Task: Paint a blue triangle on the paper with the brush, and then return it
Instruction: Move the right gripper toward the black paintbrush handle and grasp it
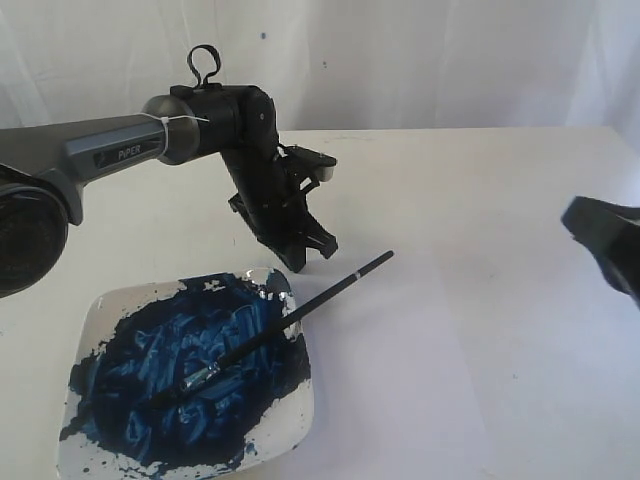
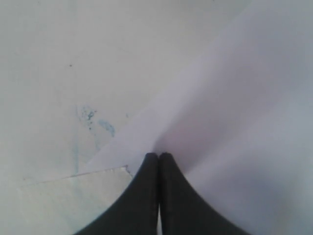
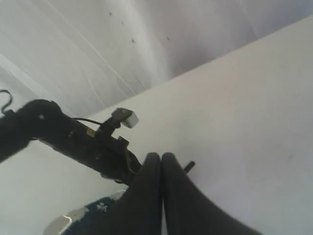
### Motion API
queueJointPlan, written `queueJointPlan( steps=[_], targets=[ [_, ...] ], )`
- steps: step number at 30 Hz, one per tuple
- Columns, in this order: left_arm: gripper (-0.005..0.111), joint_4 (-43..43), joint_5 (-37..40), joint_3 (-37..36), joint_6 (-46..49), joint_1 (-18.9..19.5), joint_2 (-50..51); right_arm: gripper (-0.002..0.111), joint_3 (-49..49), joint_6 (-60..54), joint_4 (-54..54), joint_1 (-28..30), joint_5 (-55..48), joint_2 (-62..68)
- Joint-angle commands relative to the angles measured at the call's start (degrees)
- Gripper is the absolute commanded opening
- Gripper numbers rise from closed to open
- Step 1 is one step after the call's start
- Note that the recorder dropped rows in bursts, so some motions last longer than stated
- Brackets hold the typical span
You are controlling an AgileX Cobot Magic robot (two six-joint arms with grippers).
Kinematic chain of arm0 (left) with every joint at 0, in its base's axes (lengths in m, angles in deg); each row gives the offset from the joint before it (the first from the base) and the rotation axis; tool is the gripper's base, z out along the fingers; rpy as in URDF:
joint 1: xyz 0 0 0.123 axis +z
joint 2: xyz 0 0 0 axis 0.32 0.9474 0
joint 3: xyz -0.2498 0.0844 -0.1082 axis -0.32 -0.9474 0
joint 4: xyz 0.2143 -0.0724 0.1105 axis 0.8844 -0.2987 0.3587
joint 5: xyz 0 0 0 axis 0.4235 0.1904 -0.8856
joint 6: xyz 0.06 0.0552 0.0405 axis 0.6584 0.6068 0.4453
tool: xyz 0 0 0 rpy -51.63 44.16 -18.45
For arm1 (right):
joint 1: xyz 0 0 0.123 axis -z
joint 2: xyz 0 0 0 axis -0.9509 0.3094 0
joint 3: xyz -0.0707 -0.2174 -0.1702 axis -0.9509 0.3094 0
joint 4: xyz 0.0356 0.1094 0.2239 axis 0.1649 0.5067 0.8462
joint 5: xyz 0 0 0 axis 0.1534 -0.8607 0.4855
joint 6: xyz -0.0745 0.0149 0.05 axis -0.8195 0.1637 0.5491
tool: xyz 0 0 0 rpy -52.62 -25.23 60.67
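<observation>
— Blue paint covers most of the plate (image 1: 285, 432) nearest the camera. Where is the brush?
— The brush (image 1: 300, 312) lies across it, bristles in the paint, handle end jutting past the far rim over the table (image 1: 480, 350).
— And the left pincer?
— The left pincer (image 1: 308, 252) hangs just behind that rim, jaws pressed together, gripping nothing. Its wrist view shows paper (image 2: 234, 107) below the tips.
— The right pincer?
— The right pincer (image 1: 603, 240) is cut off by the frame edge. Its wrist view shows it clenched and empty.
— Farther back?
— White cloth (image 1: 450, 60).
</observation>
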State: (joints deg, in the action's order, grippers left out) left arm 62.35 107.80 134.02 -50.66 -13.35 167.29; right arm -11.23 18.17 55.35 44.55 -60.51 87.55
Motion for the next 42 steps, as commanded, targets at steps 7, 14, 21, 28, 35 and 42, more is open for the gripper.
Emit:
queueJointPlan(
  steps=[7, 14, 21, 28, 35, 42],
  targets=[
    [0.0, -0.41, -1.34, 0.12, 2.58, -0.06, 0.58, 0.0, -11.5, 2.69, -2.35, -0.52, 8.62, 38.4],
    [0.0, -0.41, -1.25, 0.12, 3.33, -0.06, 0.58, 0.0, -18.29, 30.73, -31.32, 0.96, 27.12, 52.55],
    [0.0, -0.41, -0.88, 0.12, 3.33, -0.06, 0.58, 0.0, -25.91, 53.79, -61.98, 7.81, 41.2, 60.56],
    [0.0, -0.41, -0.87, 0.12, 3.55, -0.06, 0.58, 0.015, -26.0, 54.0, -66.16, 9.17, 38.75, 63.65],
    [0.0, -0.41, -0.99, 0.12, 3.89, -0.06, 0.58, 0.087, -26.0, 58.39, -61.82, 9.17, 38.84, 69.12],
    [0.0, -0.41, -1.25, 0.12, 4.85, -0.06, 0.58, 0.077, -26.65, 55.26, -57.22, 9.17, 40.36, 69.35]
  ],
)
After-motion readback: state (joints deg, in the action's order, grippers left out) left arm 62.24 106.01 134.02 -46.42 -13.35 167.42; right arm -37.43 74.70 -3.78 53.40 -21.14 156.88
